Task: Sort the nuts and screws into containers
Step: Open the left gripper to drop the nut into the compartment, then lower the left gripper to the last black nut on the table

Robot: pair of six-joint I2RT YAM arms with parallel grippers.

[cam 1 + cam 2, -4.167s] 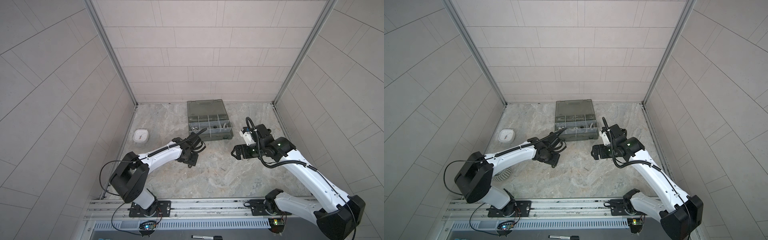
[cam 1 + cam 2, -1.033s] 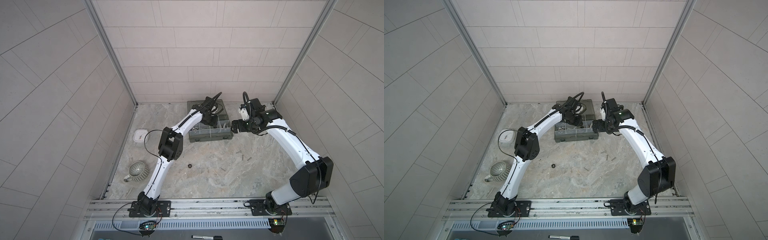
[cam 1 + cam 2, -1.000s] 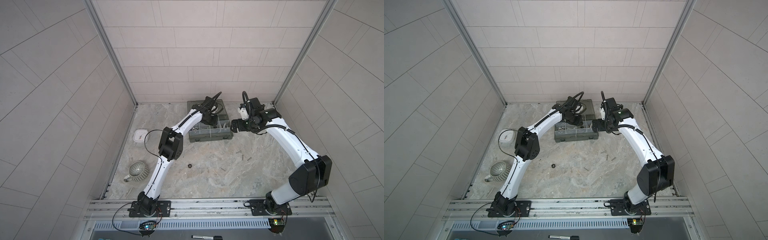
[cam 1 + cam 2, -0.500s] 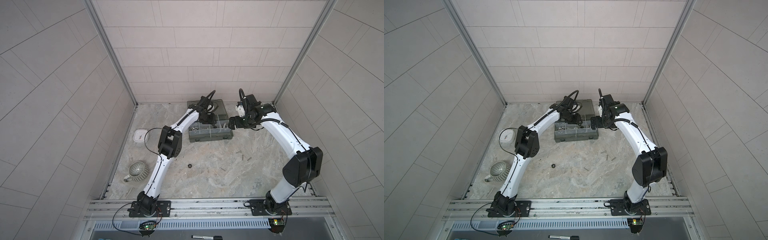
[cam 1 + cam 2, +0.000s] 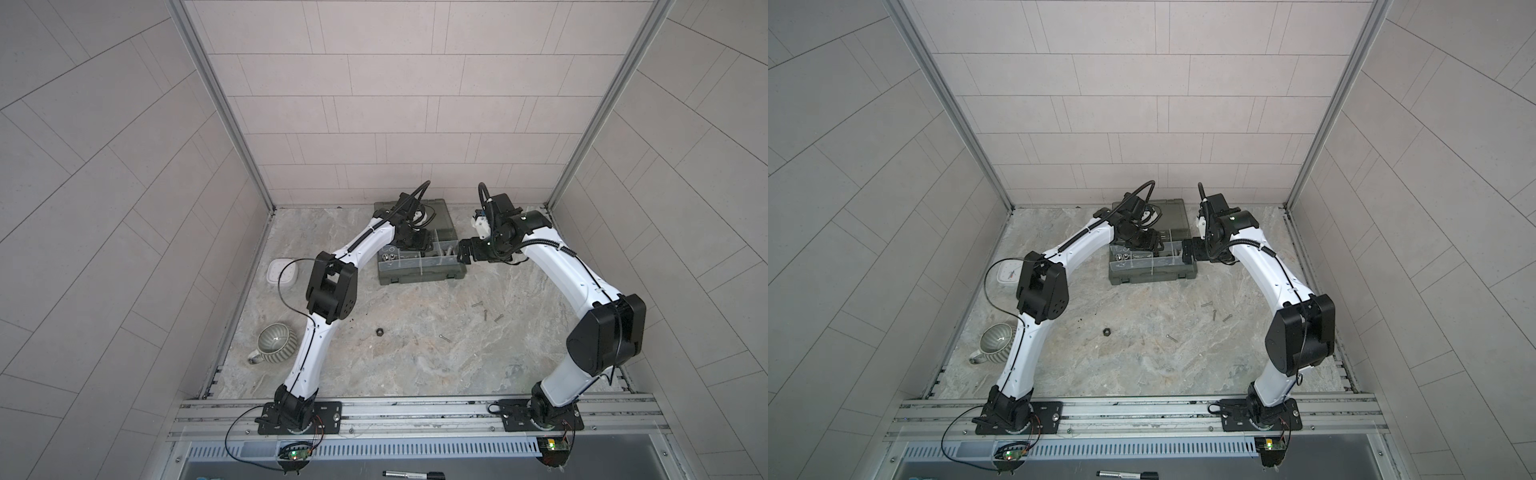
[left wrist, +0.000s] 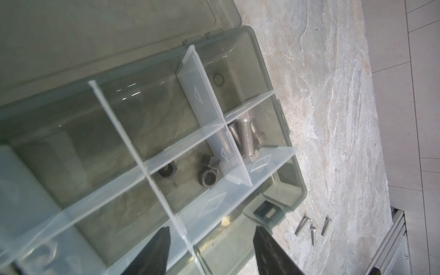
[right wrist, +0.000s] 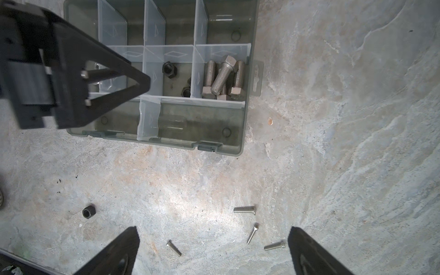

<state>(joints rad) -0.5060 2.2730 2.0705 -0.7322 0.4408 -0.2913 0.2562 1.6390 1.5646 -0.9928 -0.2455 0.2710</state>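
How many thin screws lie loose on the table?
4. One thin screw, a second and a third cluster on the table in front of the organizer case; the fourth lies apart, toward the loose black nut. Others may be hidden.

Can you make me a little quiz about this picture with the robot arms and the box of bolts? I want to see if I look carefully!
1. How many thin screws lie loose on the table?
2. True or false: the thick bolts lie on the table, outside the case.
3. The single loose nut on the table is: A) black, B) gold, C) red.

Key
1. Four.
2. False: they lie in a compartment of the case.
3. A.
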